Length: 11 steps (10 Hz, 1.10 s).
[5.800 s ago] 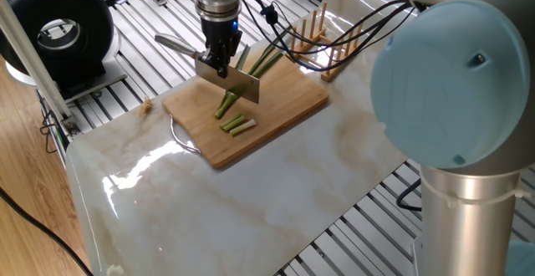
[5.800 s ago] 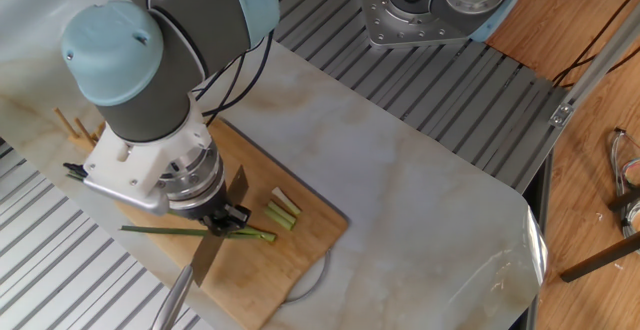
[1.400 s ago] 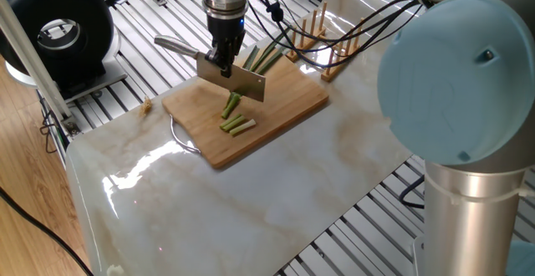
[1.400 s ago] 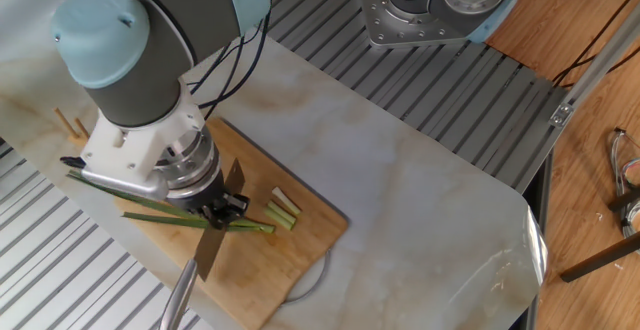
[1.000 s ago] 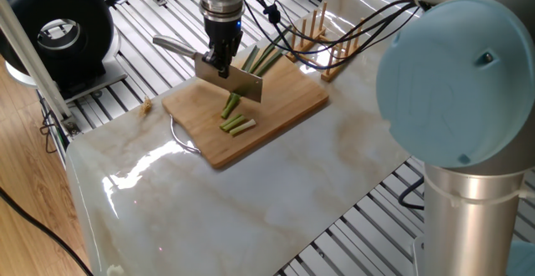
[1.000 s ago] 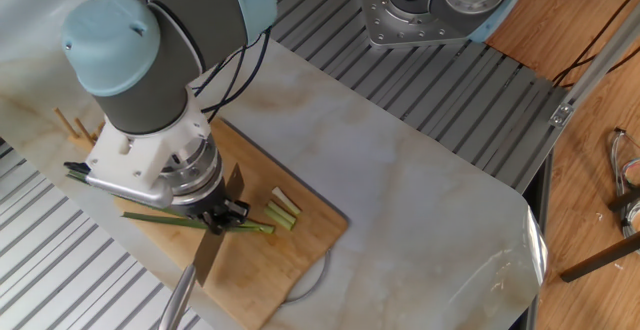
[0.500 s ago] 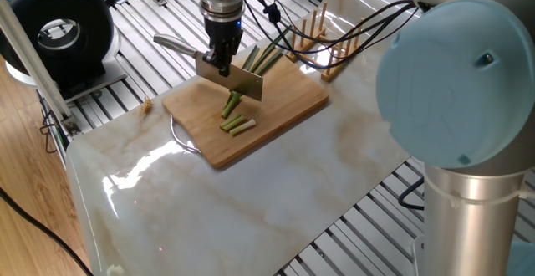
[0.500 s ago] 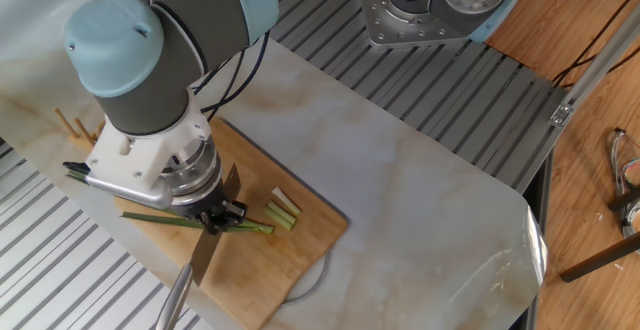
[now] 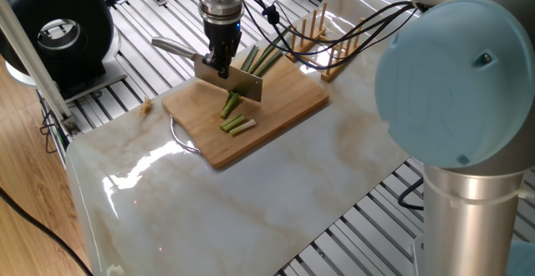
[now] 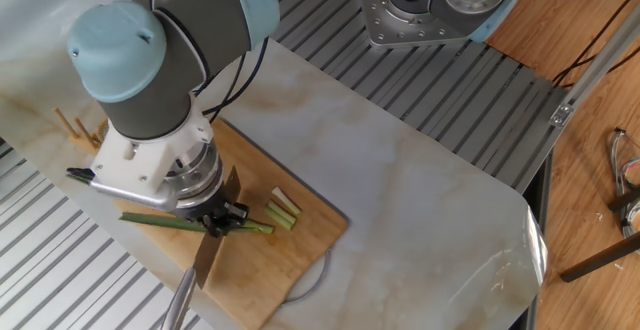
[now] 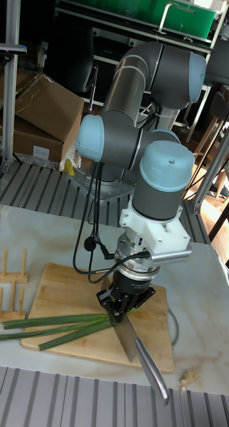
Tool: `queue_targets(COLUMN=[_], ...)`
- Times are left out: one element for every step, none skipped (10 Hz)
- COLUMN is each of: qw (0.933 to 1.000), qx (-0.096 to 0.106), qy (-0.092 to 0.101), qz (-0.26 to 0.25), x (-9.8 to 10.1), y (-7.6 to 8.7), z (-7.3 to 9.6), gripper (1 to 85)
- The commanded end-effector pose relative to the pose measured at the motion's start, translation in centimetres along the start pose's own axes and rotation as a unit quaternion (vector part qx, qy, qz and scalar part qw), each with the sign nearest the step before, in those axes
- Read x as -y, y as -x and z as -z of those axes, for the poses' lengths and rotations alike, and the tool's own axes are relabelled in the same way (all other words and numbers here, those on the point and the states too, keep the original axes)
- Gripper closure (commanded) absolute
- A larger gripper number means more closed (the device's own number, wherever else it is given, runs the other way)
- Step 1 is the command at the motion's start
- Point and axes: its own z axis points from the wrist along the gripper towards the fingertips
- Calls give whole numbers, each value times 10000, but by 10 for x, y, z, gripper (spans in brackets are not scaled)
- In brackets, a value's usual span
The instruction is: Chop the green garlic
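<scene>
Steel cleaver hangs blade-down over the bamboo cutting board, gripped in the claw, whose fingers are clamped tight on the spine near the middle of the blade. In one fixed view the handle juts out toward ten o'clock and the blade's lower edge meets the green garlic, though whether it is fully through the stalk is hard to say from this angle. The uncut stalks run from the blade toward one o'clock, their dark leaves reaching past the board's far edge toward the wooden peg rack. On the near side of the blade, toward six o'clock, a short green piece lies just beside it, and three more cut pieces, two green and one whitish, lie side by side a little farther down the board.

The other fixed view shows the claw under the arm's wrist, the cleaver slanting down toward seven o'clock, the green garlic stretching out toward nine o'clock, and the cut pieces at three o'clock of the blade. The cutting board rests on the marbled counter.

From the tall fixed view the claw holds the cleaver edge-on, with three long green garlic stalks fanning out toward nine o'clock across the cutting board.
</scene>
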Motion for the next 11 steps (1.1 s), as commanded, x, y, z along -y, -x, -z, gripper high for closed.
queue_targets(qw=[10000,9999,9999,9999,9998,9997,9998,9998,9999,9998,9998], qx=[60,82,74,7,-37,-27,23,41,57,88,117], qy=[59,92,112,132,184,247,209,193,153,148,136], qz=[34,41,56,65,65,34,10,-13,-36,-44,-52], x=[-3,-5,-7,-8,-10,-13,-13,-14,-14,-16,-16], y=[2,3,4,5,7,9,12,14,17,19,20], z=[-8,-8,-4,5,14,19,16,13,9,3,-1], gripper=[843,843,843,843,843,843,843,843,843,843,843])
